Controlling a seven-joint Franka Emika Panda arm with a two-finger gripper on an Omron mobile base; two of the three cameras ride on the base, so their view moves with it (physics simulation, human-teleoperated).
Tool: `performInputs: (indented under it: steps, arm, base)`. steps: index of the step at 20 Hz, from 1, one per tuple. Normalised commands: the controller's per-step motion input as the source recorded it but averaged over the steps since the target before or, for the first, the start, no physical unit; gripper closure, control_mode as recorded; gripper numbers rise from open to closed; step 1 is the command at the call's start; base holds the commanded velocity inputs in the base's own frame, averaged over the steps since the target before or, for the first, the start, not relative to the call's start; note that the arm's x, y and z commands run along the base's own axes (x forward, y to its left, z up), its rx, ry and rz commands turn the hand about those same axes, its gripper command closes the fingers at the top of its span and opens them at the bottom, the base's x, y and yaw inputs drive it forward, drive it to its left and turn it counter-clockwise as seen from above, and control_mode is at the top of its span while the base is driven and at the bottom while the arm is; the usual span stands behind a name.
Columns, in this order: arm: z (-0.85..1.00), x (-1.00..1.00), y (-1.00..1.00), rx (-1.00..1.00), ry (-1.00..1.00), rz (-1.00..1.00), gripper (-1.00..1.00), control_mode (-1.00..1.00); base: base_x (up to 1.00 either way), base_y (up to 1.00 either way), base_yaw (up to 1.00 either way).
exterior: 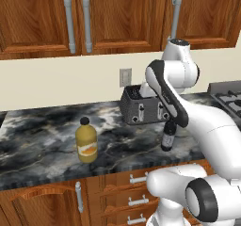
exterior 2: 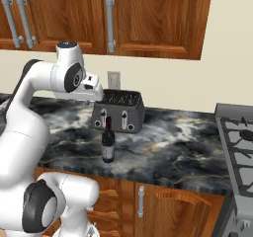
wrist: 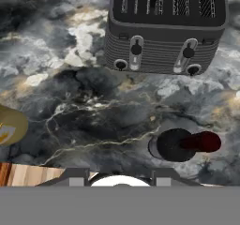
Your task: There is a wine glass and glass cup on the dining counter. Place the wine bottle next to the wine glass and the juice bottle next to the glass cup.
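The wine bottle point(exterior: 168, 136) point(exterior 2: 107, 141), dark with a dark red top, stands upright on a marbled wall counter point(exterior: 37, 135) just in front of a toaster. From above, in the hand view, the wine bottle point(wrist: 180, 145) sits low and right of centre. The yellow juice bottle point(exterior: 86, 142) stands upright further left, near the counter's front edge, and the juice bottle point(wrist: 9, 125) is cut off by the left side of the hand view. My gripper point(wrist: 121, 178) point(exterior 2: 95, 97) hangs above the counter, up and left of the wine bottle, open and holding nothing. The wine glass, glass cup and dining counter are out of view.
A dark grey toaster point(exterior: 143, 106) point(exterior 2: 118, 111) point(wrist: 164, 32) stands against the wall behind the wine bottle. A stove point(exterior 2: 237, 142) borders the counter on the right. Wooden wall cabinets point(exterior: 75, 18) hang above, and drawers point(exterior: 136, 192) sit below the counter edge.
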Motion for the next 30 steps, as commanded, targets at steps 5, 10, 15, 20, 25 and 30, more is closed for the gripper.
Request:
performInputs:
  steps: [5, 10, 15, 20, 25, 30]
  arm:
    - [-0.22, -0.21, -0.21, 0.09, 0.05, -0.05, -1.0, -1.0]
    - [0.07, -0.2, -0.36, 0.12, -0.03, -0.33, -1.0, -1.0]
    - [0.14, -0.17, -0.51, 0.37, 0.0, -0.29, -1.0, -1.0]
    - [0.08, 0.0, -0.37, 0.35, 0.0, -0.24, -1.0, -1.0]
    - [-0.03, 0.0, -0.6, 0.56, 0.12, -0.28, -1.0, -1.0]
    - [-0.43, 0.29, -0.57, 0.64, 0.26, -0.3, -1.0, -1.0]
  base:
    - [0.0, 0.0, 0.0]
    - [0.0, 0.0, 0.0]
    - [0.0, 0.0, 0.0]
    - [0.0, 0.0, 0.0]
    - [0.0, 0.0, 0.0]
    - [0.0, 0.0, 0.0]
